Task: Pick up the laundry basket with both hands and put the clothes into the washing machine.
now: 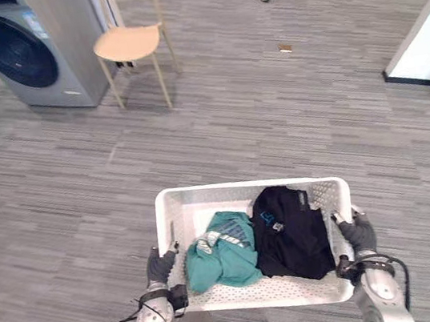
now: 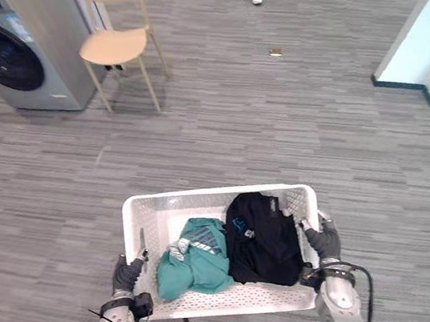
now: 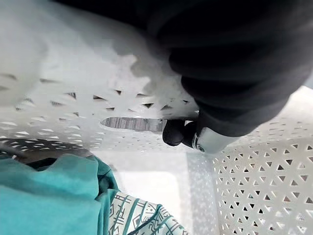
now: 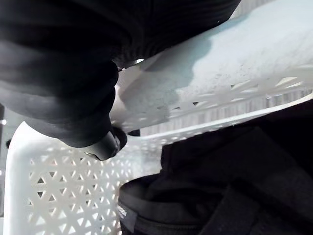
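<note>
Head stereo pair: high up, angled steeply down and forward over the floor (image 1: 289, 117); both eyes share laundry basket (image 1: 205, 204) near, washing machine (image 1: 16, 49) far left. Wrist cameras: very close at the basket's side walls; left hand (image 3: 208, 141) camera faces teal garment (image 3: 49, 196), right hand (image 4: 105, 144) camera faces black garment (image 4: 220, 186)

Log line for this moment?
laundry basket: held | left hand: grips its side | right hand: grips its side | clothes: inside | washing machine: ahead left
</note>
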`<state>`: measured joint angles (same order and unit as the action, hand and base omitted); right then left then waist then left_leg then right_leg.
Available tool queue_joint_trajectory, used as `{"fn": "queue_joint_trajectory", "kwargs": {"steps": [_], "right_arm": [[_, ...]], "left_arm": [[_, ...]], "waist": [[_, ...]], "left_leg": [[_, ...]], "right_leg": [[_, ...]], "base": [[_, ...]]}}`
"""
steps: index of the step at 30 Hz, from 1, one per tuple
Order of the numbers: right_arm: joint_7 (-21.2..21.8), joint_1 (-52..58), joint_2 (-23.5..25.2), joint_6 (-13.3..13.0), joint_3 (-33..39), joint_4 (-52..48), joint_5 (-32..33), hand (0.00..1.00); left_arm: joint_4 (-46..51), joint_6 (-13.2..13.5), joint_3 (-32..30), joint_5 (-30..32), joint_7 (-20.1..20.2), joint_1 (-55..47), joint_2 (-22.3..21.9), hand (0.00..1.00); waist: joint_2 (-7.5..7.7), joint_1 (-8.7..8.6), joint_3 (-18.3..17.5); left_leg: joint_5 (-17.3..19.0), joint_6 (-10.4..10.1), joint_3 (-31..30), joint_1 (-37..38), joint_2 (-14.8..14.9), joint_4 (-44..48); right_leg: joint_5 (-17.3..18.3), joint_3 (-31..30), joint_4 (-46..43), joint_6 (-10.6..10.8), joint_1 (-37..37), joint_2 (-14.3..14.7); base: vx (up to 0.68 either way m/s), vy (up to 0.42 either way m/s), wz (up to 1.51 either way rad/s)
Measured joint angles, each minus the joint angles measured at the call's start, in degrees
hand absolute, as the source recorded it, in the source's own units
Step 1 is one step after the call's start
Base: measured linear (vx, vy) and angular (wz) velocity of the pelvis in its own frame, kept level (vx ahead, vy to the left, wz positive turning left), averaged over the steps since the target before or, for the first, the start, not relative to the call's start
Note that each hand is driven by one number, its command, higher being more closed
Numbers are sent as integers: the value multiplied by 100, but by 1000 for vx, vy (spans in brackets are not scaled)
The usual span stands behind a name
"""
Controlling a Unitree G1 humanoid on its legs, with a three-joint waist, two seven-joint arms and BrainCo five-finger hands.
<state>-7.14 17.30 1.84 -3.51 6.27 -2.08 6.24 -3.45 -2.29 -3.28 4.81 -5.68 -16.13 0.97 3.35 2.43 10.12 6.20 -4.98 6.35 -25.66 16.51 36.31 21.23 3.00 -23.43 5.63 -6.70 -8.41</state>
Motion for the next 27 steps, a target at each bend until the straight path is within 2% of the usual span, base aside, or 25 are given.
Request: {"fn": "queue_joint_trajectory", "kwargs": {"steps": [2,3,4,5,6,7,8,9,11,12,13,14,15,16,17,18,19,20,21,22,23,24,25,26,27], "right_arm": [[21,-10,14,-17,44,90,2,100],[69,-63,80,-43,83,210,6,100],[101,-123,156,-46,166,380,6,100],[111,-133,168,-46,182,476,6,100],[128,-126,172,-32,171,711,16,100],[144,-121,163,-22,163,822,16,100],[184,-106,182,3,122,901,15,100],[212,-63,189,5,-16,857,15,100],[212,64,204,6,42,704,15,100],[213,154,211,6,110,573,14,100],[213,177,209,5,134,545,15,100],[213,267,210,3,214,368,17,100],[208,287,210,-13,228,255,24,100],[199,284,184,-44,238,135,50,100],[185,273,167,-49,228,107,60,100],[178,234,151,-51,188,103,100,100],[172,244,132,-49,119,71,103,100],[155,259,92,-36,79,70,103,100],[102,212,-29,5,51,64,98,100],[86,185,-123,3,51,34,100,100],[84,185,-171,3,53,17,100,100],[83,193,-251,3,53,-1,100,100],[74,210,-317,7,62,-19,102,100],[70,241,-339,31,-5,-21,101,100],[64,267,-352,37,-44,-29,98,100]], "left_arm": [[-2,11,60,-11,11,-27,36,100],[-11,21,70,-11,31,17,132,100],[-76,21,117,-11,46,56,205,100],[-115,19,131,-10,58,49,231,100],[-195,-31,164,-9,73,-15,289,100],[-195,-61,172,-6,77,-79,308,100],[-186,-98,170,-4,64,-147,426,100],[-185,-139,131,-12,49,-158,544,100],[-143,-149,218,-17,61,-159,555,100],[-70,-147,337,-16,69,-160,542,100],[-47,-147,360,-16,74,-159,536,100],[98,-148,426,-12,81,-155,470,100],[171,-147,441,-11,75,-124,460,100],[197,-145,456,-12,68,-21,446,100],[198,-145,454,-12,53,28,439,100],[198,-145,410,-11,37,92,440,100],[186,-146,361,-10,15,88,431,100],[174,-157,354,-11,-19,75,409,100],[162,-183,359,-5,-78,80,306,100],[162,-186,364,-5,-83,86,185,100],[161,-186,361,-2,-87,82,119,100],[159,-189,360,32,-96,52,21,100],[161,-189,307,53,-93,-13,-88,100],[162,-188,258,51,-93,-141,-129,100],[154,-188,247,49,-98,-198,-141,100]], "waist": [[86,-9,-96],[217,-24,-107],[321,-27,-93],[347,-26,-90],[351,-44,-92],[302,-60,-81],[228,-74,-42],[249,-66,-43],[254,-136,-50],[218,-192,-41],[204,-207,-48],[117,-276,-85],[60,-315,-80],[-58,-361,-75],[-92,-352,-73],[-116,-315,-84],[-80,-303,-106],[-100,-307,-136],[-244,-301,-162],[-321,-337,-179],[-353,-338,-197],[-448,-337,-241],[-646,-327,-264],[-709,-297,-269],[-707,-279,-265]], "left_leg": [[673,17,-66,13,-289,521],[990,60,22,40,-515,670],[1222,178,122,126,-683,820],[1330,229,172,198,-760,869],[1512,336,213,456,-891,827],[1560,369,225,616,-910,733],[1645,490,190,878,-849,550],[1667,618,180,1122,-856,339],[1643,623,259,1639,-984,-145],[1552,524,269,2001,-1095,-484],[1546,515,274,2090,-1112,-553],[1552,494,247,2400,-1126,-773],[1576,445,180,2502,-1095,-803],[1696,240,136,2576,-925,-714],[1761,135,120,2616,-839,-640],[1891,-85,81,2715,-676,-479],[2075,-341,29,2892,-620,-387],[2151,-382,-47,3057,-525,-413],[2102,-466,-159,3329,-338,-542],[1833,-464,-265,3402,-257,-440],[1648,-418,-328,3376,-235,-248],[1297,-369,-403,3179,-130,226],[465,-171,-457,2762,168,1179],[-809,-119,-488,2329,455,2098],[-844,-184,-562,2054,556,2622]], "right_leg": [[22,-161,-580,40,115,-217],[-51,-265,-1383,75,426,-456],[-455,-316,-2348,134,869,-699],[-771,-323,-2705,245,1018,-808],[-1629,-544,-3078,745,1145,-835],[-2071,-718,-3221,981,1197,-732],[-2098,-910,-3991,1038,1571,-299],[-1868,-825,-4898,1024,2081,201],[-1518,-328,-5263,972,2630,601],[-1253,-113,-4938,845,2851,633],[-1164,-96,-4782,802,2902,632],[-814,-107,-3751,252,3068,592],[-711,-148,-2995,-28,3136,509],[-762,-152,-2031,-291,3223,402],[-853,-140,-1592,-404,3261,351],[-1200,-53,-647,-484,3248,217],[-1782,138,-131,-343,3147,67],[-2127,251,-279,-113,3069,32],[-1724,392,-860,-226,3105,121],[-1362,482,-1267,-267,3113,133],[-1188,555,-1404,-295,3091,176],[-972,622,-1489,-351,2993,245],[-760,712,-1409,-450,2696,428],[-614,712,-1222,-599,2336,663],[-574,735,-1111,-655,2156,754]], "base": [[313,409,-10],[321,372,13],[257,290,16],[330,322,13],[250,218,7],[349,206,-2],[356,104,-15],[355,62,-13],[390,7,21],[437,-2,35],[475,8,37],[492,7,34],[601,-30,50],[500,-61,37],[524,-130,28],[565,-199,16],[566,-214,18],[590,-239,15],[660,-306,19],[668,-342,15],[533,-324,11],[424,-258,1],[522,-270,-16],[504,-225,-24],[472,-177,-34]]}}
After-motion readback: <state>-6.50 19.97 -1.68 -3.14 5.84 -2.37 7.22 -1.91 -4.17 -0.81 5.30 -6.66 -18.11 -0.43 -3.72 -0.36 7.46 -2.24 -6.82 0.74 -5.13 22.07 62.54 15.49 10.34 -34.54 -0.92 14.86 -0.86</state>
